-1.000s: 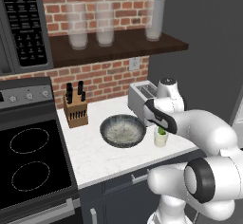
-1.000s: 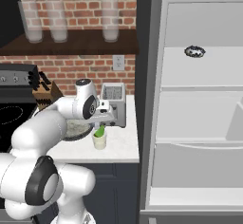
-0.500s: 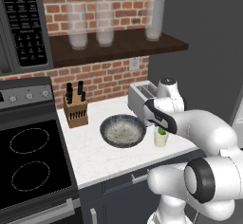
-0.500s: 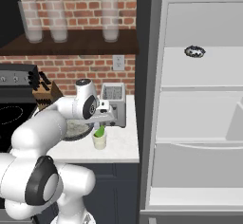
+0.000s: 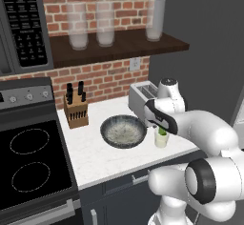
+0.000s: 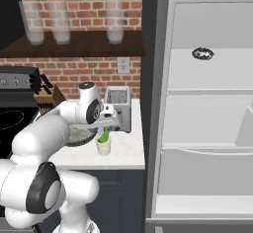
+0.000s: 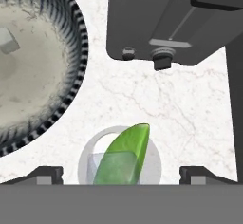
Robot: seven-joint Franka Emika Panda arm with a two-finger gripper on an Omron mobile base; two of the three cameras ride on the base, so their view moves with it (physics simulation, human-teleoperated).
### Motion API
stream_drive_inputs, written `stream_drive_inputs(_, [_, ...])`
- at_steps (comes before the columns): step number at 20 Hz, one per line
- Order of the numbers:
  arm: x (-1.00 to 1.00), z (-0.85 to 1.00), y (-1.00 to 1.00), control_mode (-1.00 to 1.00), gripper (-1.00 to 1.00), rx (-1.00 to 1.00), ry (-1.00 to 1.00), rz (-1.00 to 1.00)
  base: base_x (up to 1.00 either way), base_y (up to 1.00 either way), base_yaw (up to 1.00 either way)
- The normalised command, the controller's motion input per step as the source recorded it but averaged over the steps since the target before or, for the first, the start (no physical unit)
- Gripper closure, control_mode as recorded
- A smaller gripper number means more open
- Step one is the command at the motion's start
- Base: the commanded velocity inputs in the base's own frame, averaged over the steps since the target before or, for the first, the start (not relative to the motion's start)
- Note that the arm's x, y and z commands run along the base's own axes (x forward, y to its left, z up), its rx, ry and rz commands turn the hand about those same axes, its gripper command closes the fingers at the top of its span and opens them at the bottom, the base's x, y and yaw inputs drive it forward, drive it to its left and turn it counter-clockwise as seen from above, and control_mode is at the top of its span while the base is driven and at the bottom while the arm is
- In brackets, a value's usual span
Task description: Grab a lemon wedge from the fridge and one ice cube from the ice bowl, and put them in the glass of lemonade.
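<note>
- While the white arm's two-finger gripper [image 7: 121,175] hangs right over the small clear tumbler of pale lemonade [image 7: 119,159], its dark fingertips [image 7: 45,174] stand wide apart at either side of the glass and hold nothing.
- That little bright green lemon wedge [image 7: 124,154] is sitting in the tumbler, tilted, with its pointy end sticking up past the rim. It's touching neither finger as far as I can see.
- From the left base view the tumbler [image 5: 161,138] stands on the white marble counter [image 5: 95,157] near the front edge, just beside the wide shallow dark grey ice bowl [image 5: 123,131], with a bit of green wedge [image 5: 162,132] poking out the top.
- Hand view shows the ice bowl [image 7: 76,52] with its speckled whitish inside, and a pale ice cube [image 7: 7,42] lying in it, well apart from the glass.
- A grey boxy toaster [image 6: 118,108] stands behind the tumbler, against the red brick wall [image 6: 84,69].
- On the left there's a wooden knife block with dark handles [image 5: 76,110] and a black stovetop [image 5: 29,162] next to the counter.
- Three tall clear glasses [image 5: 105,24] stand on the dark wooden shelf [image 5: 119,45] up top.
- In the right base view the tall grey fridge [image 6: 207,113] stands open, white shelves showing, and a small dark ring-shaped thing [image 6: 202,54] lies on the upper shelf.
- Same view has the gripper [image 6: 106,127] just above the tumbler [image 6: 103,145].
</note>
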Motion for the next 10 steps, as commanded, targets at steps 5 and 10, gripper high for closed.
stream_drive_inputs(5, [-0.01, 0.00, -0.03, -1.00, -1.00, 0.00, -0.01, 0.00, 0.00, 0.00, 0.00])
stream_drive_inputs(10, [-0.36, 0.02, 0.00, -1.00, -1.00, 0.01, -0.13, 0.01, 0.00, 0.00, 0.00])
